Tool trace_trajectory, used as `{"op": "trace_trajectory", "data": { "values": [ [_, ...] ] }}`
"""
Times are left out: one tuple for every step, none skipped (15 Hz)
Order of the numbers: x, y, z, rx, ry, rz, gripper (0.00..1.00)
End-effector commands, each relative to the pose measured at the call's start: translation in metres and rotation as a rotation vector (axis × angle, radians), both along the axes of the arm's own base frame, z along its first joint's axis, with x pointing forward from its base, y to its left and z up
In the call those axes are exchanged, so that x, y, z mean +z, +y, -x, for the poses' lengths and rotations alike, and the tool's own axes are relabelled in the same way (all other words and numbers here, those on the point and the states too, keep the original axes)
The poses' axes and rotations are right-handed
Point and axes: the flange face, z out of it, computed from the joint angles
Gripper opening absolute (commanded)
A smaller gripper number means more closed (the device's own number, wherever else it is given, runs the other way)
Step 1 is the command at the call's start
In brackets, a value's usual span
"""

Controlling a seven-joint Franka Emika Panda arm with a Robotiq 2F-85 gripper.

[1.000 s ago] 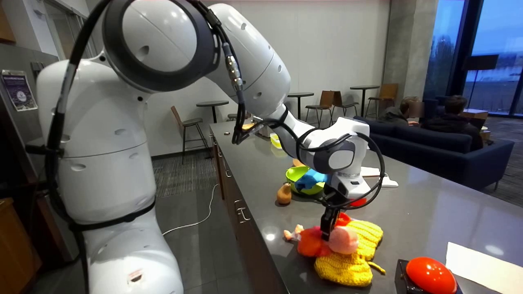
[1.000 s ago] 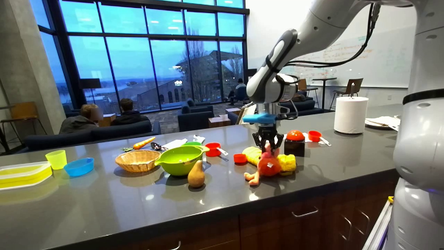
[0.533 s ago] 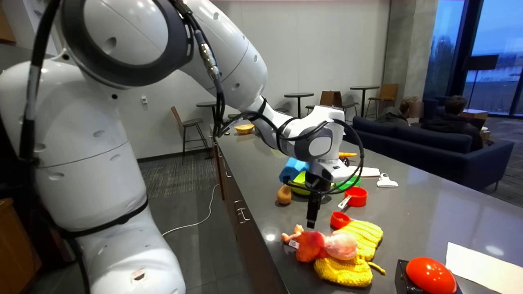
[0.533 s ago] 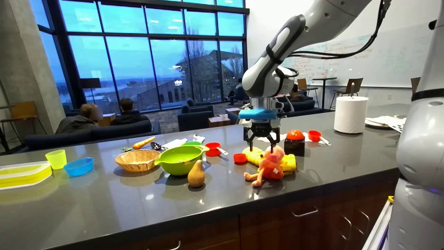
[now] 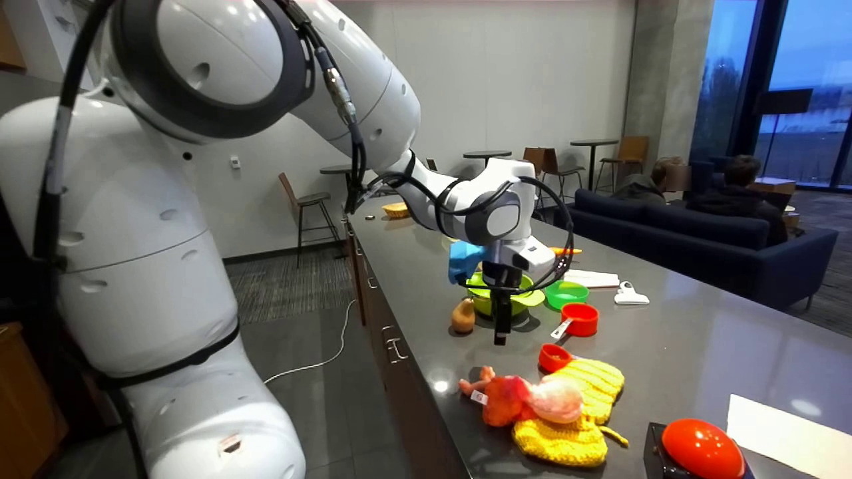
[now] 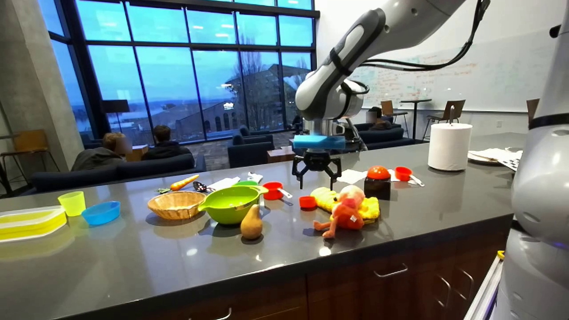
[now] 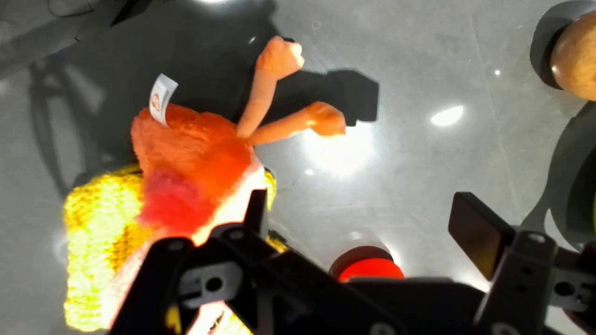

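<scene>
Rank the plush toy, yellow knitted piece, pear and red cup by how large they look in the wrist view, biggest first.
1. Plush toy
2. Yellow knitted piece, partly covered by the toy
3. Pear and red cup, unranked: the picture's edge cuts off the pear, the gripper hides part of the cup.

The arm (image 5: 366, 86) is bent at the elbow (image 5: 219, 56), and the forearm (image 6: 351, 49) slopes down to the wrist (image 5: 499, 216). In both exterior views, the wrist carries the gripper (image 6: 316, 186) with the jaws directed almost straight down. In the wrist view, the two black fingers (image 7: 475, 237) are spread wide apart, with their inner faces turned toward each other across the gap.
</scene>
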Motion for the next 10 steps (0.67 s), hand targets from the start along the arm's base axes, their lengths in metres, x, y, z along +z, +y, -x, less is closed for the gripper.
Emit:
{"op": "trace_trajectory", "data": {
  "values": [
    [-0.003, -0.004, -0.038, 0.075, -0.026, 0.001, 1.0],
    [-0.004, -0.006, -0.049, 0.092, -0.033, 0.0, 1.0],
    [-0.006, -0.008, -0.059, 0.108, -0.037, -0.004, 1.0],
    [-0.008, -0.011, -0.069, 0.121, -0.038, -0.004, 1.0],
    [-0.01, -0.013, -0.08, 0.134, -0.038, -0.005, 1.0],
    [-0.013, -0.015, -0.09, 0.148, -0.039, -0.007, 1.0],
    [-0.016, -0.018, -0.1, 0.162, -0.04, -0.006, 1.0],
    [-0.02, -0.022, -0.11, 0.171, -0.041, -0.005, 1.0],
    [-0.022, -0.026, -0.118, 0.179, -0.042, -0.001, 1.0],
    [-0.026, -0.031, -0.126, 0.186, -0.041, 0.003, 1.0]
  ]
}}
